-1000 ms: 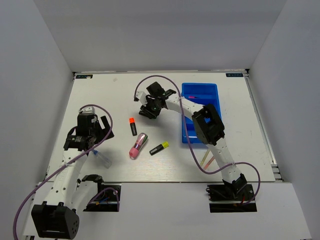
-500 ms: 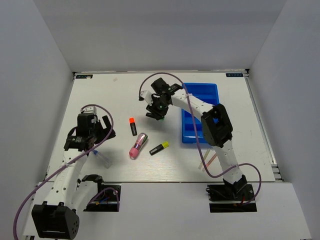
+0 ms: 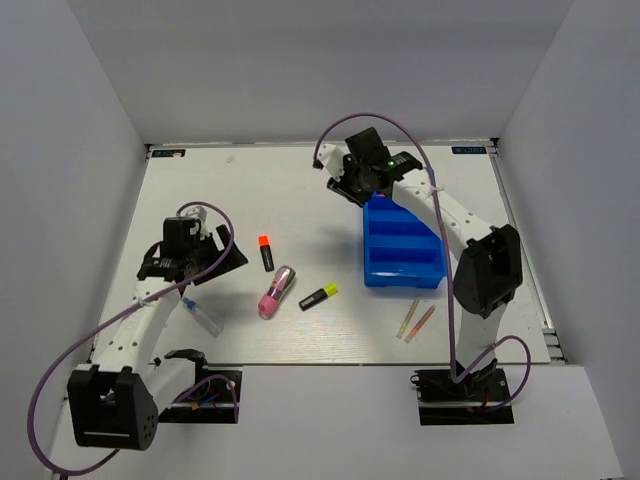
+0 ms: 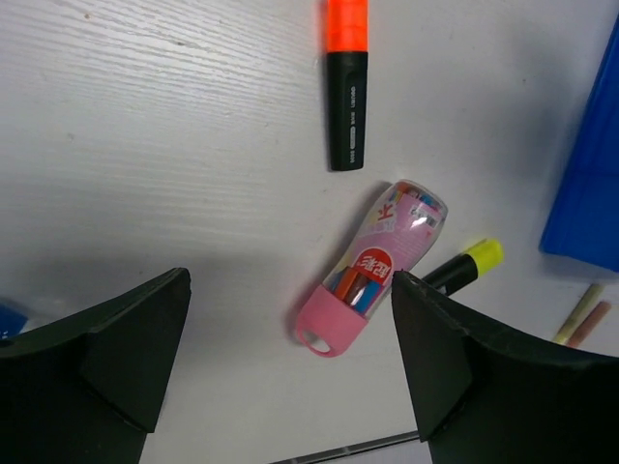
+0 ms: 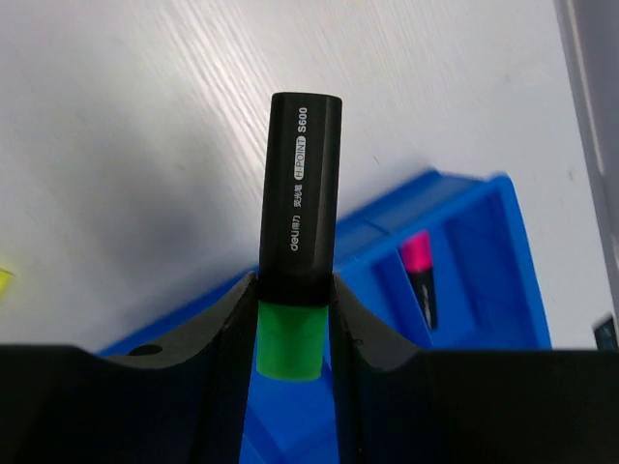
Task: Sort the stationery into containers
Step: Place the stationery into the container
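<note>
We pinch the green-capped highlighter [image 5: 298,222] by its cap end in the right gripper [image 5: 295,319], above the far-left corner of the blue tray [image 3: 372,268], near the worktop's far edge. Its barrel points out past the tray rim, so the compartments lie back toward the wrist (one holds a pink-capped highlighter [image 5: 420,269]). The left gripper [image 4: 290,280] hangs spread, well away by the left edge.

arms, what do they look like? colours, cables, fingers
The left arm and right arm have white links with black joints and black bases. A purple cable loops along each. The fingers are matte black wedges.
</note>
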